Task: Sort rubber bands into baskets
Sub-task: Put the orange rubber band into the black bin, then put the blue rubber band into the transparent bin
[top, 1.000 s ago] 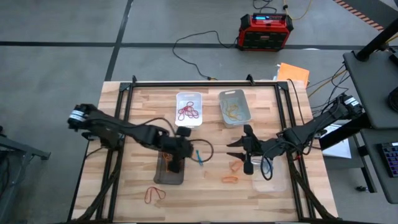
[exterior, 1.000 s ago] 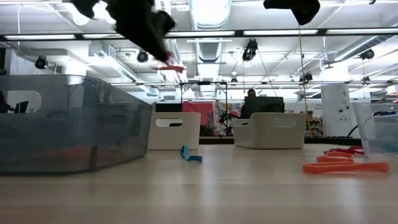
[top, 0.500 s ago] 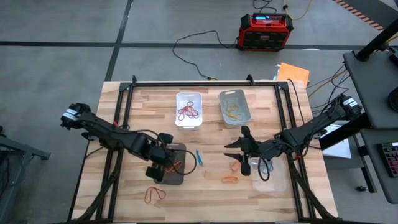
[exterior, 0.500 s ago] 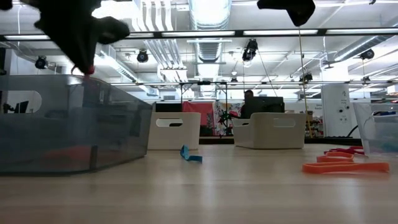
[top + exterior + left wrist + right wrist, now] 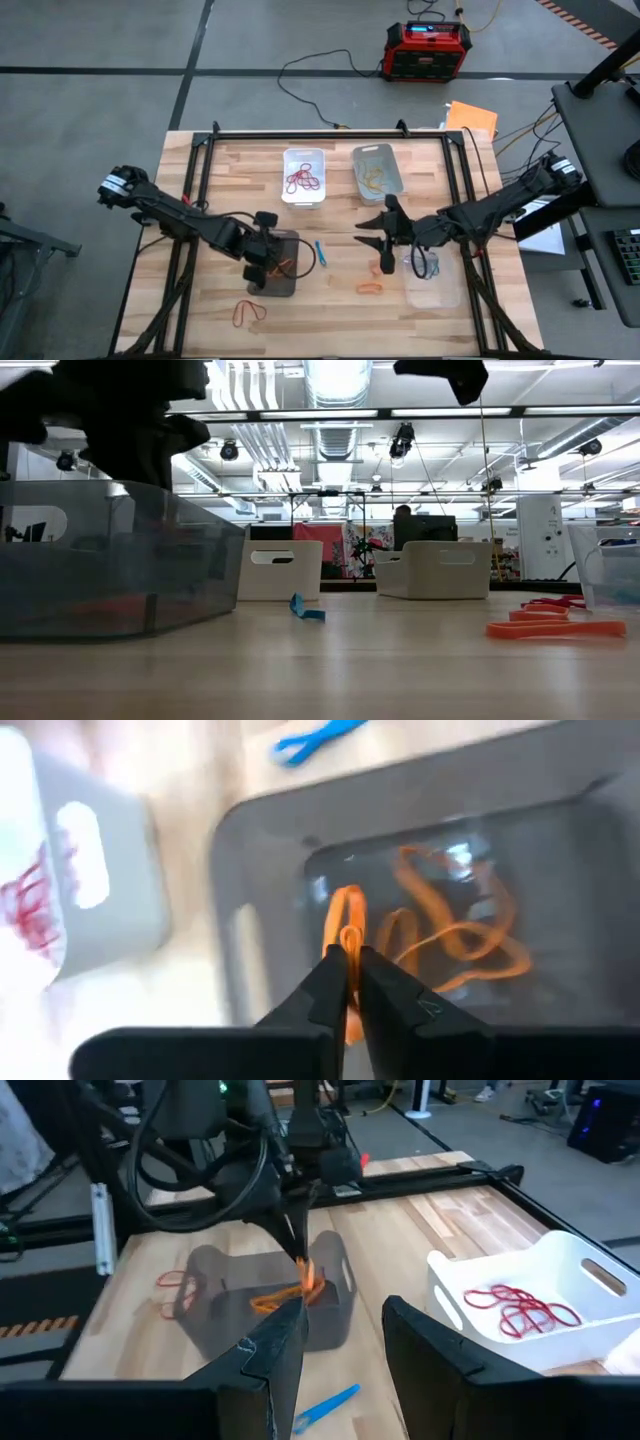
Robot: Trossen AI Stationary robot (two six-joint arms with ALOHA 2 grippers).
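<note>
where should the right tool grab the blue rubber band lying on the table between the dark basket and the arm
Pinch the blue rubber band across its middle, coming straight down from above. It lies flat on the bare wood as a narrow, stretched loop, beside the dark basket but apparently clear of it, so a top-down pinch across its short width looks best. The open right tool hovers close by.

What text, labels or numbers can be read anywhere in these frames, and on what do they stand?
None can be read.
The red-black box on the floor has a small lit display, too small to read.
The baskets, such as the white basket and the dark basket, show no visible markings.
Signs in the room behind the table in the low view are too blurred to read.
</note>
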